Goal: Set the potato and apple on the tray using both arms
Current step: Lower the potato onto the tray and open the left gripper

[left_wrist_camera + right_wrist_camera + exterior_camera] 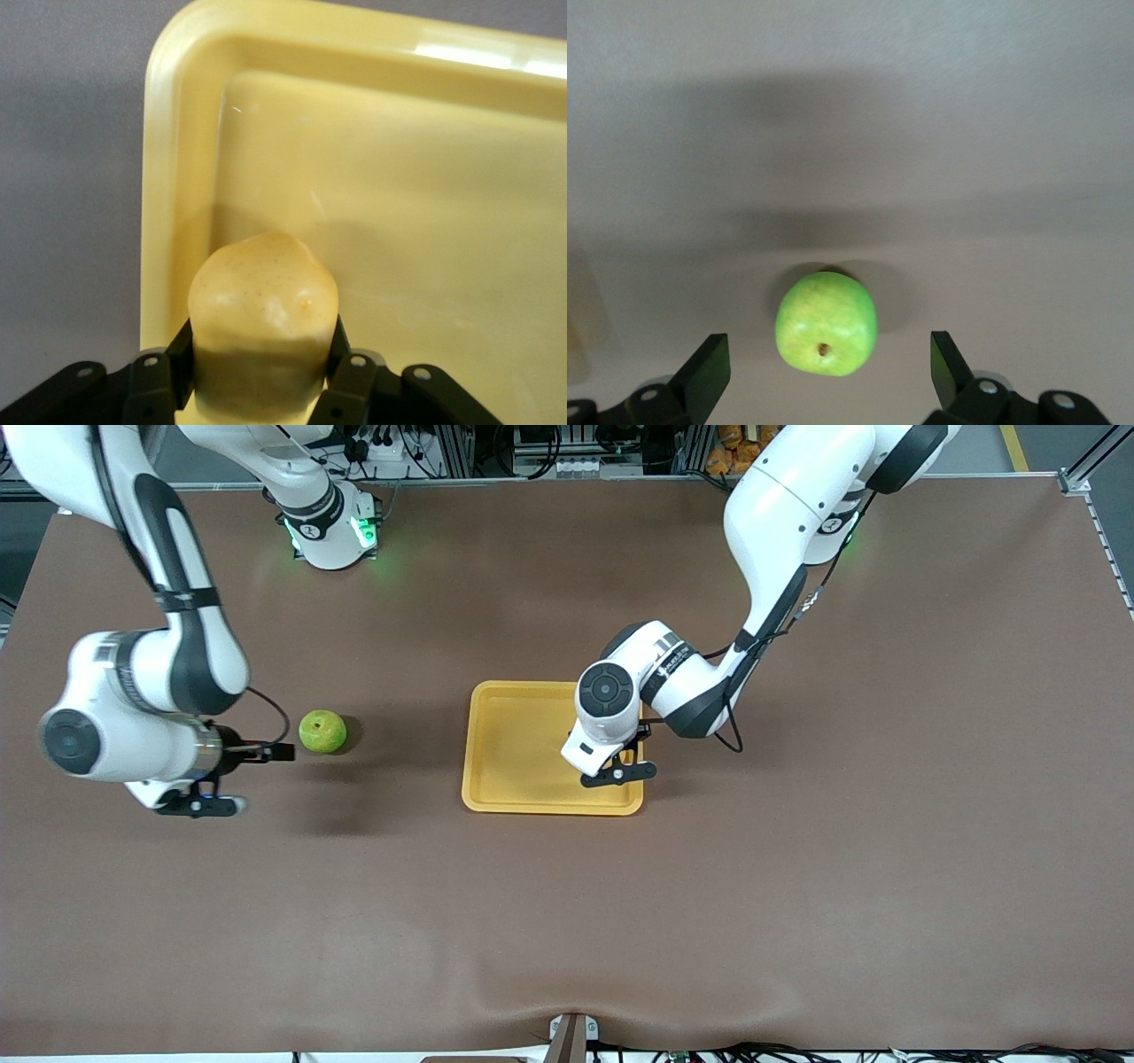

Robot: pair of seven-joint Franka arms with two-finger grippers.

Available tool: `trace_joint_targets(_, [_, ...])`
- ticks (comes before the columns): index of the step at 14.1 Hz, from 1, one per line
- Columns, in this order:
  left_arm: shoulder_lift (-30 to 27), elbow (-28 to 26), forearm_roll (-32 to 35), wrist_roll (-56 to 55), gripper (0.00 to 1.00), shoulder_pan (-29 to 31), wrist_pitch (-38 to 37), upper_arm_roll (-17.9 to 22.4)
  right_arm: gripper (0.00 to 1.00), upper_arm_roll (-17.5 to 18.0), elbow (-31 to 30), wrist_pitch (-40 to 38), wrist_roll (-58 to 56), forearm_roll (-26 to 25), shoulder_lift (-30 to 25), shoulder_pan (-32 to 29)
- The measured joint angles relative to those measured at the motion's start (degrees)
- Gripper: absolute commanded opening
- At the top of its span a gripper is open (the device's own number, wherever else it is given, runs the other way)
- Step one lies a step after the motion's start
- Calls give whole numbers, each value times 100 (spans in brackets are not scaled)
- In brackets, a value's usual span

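The yellow tray (514, 744) lies mid-table. My left gripper (614, 772) hangs over the tray's end toward the left arm, shut on the tan potato (263, 305). In the left wrist view the black fingers (168, 367) press both sides of the potato above the tray (425, 221), close to a corner. In the front view the hand hides the potato. The green apple (322, 732) sits on the table toward the right arm's end. My right gripper (257, 778) is open beside it. In the right wrist view the apple (826, 323) shows untouched in the gap of the right gripper (828, 351).
The brown table cloth (797, 868) spreads wide around the tray. The arm bases with green lights (332, 531) stand along the table edge farthest from the front camera. A small bracket (571, 1036) sits at the table edge nearest that camera.
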Motion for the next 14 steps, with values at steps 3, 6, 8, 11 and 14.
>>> trace_joint_targets(3, [52,9,45,-38,100,-1,9,14,100,-10,-214,105,49,0,-1,54])
trace_joint_targets(6, [42,116,45,-136,100,5,10,25,100,-27,-560,421,85,0,-1,54])
trace_joint_targets(8, [-49,233,46,-148,100,47,10,43,100,-25,-861,732,97,0,0,55])
trace_joint_targets(11, [-518,331,46,-155,100,363,-4,77,100,-19,-1145,912,246,1,-1,65])
trace_joint_targets(14, [-1089,333,75,-87,100,916,-423,86,100,2,-1216,1009,692,10,-2,298])
